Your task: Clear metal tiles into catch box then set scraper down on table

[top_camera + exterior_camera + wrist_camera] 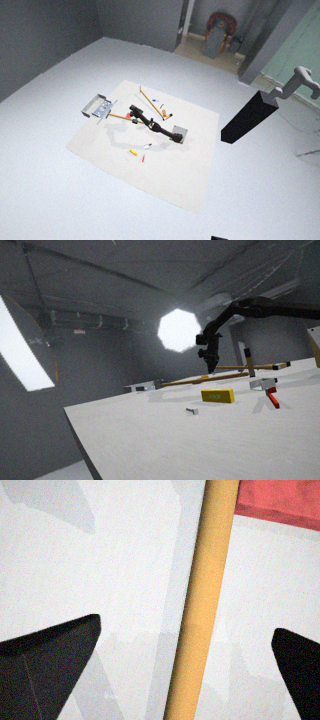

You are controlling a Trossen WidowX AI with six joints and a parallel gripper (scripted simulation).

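The long scraper (120, 115) (217, 378) (207, 565) lies on the table, its dark head near the steel plate (104, 111). An upright dark-tipped grip stands at its near end. My gripper (134, 121) (211, 372) (185, 629) is open and empty, pointing down above the orange handle, which runs between the fingers in the wrist view. Several small metal tiles (101, 108) lie spread on the plate. The catch box (89, 104) (158, 384) stands beyond the plate. Exact tile positions are too small to tell.
A red block (128, 115) (280, 500) lies beside the handle. A second long tool (152, 104) lies farther back, with orange pieces (164, 112) near its end. A yellow block (133, 152) (218, 396) and red tool (143, 159) (273, 400) lie towards the front.
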